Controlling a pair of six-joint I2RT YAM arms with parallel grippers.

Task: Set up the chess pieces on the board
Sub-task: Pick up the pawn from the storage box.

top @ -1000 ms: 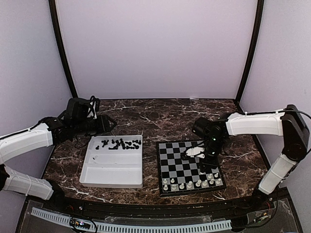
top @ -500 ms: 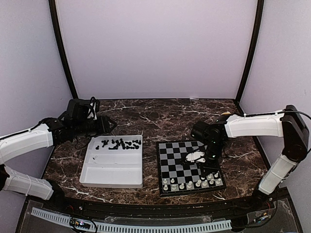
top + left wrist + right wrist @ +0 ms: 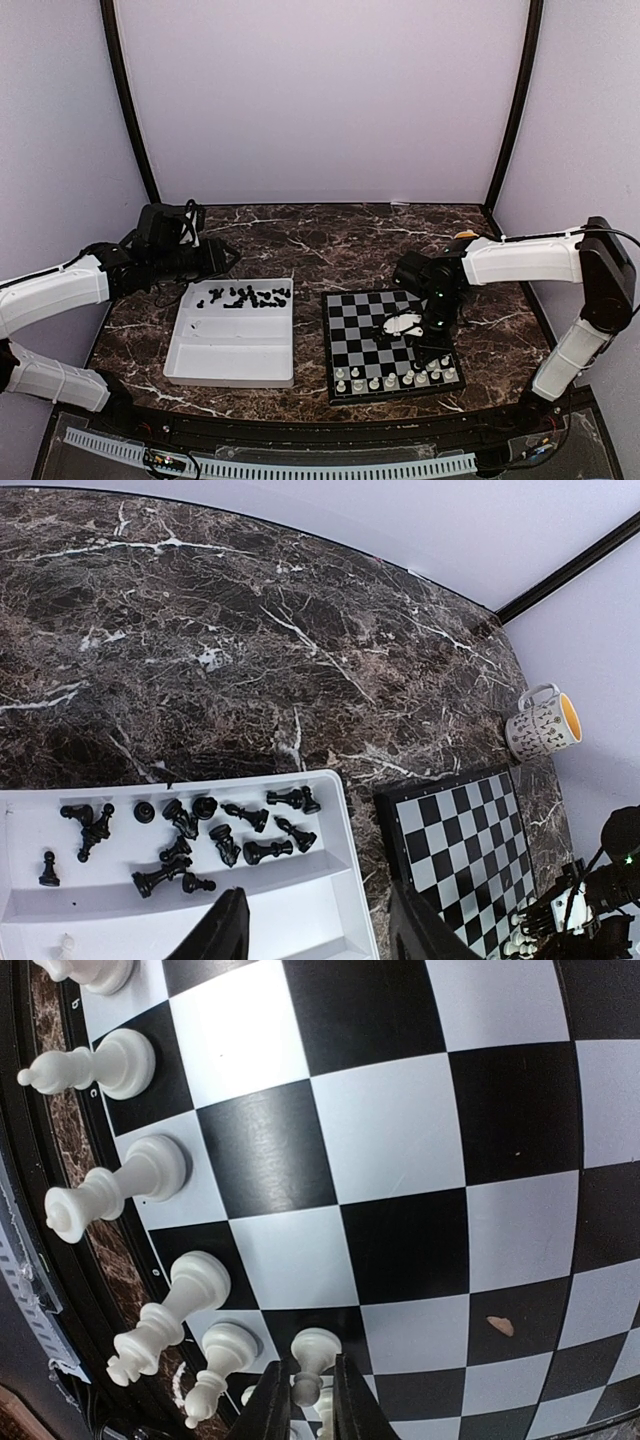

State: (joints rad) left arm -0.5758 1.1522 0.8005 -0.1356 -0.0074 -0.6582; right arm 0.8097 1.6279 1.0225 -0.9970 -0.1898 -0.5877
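Right fingers [image 3: 272,1405] are opening around a small white plastic pawn [image 3: 312,1348], low over the flat black-and-white checkerboard [image 3: 400,1140], right beside its edge row of white pieces [image 3: 110,1065]. Left fingers [image 3: 222,930] gape wide above the white rectangular plastic tray [image 3: 330,920] that holds the black pieces [image 3: 225,835] on the dark marble bench [image 3: 250,630].

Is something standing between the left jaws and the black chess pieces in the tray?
Nothing visible does. The left gripper hangs open above the tray, and the black pieces lie uncovered in its far compartment.
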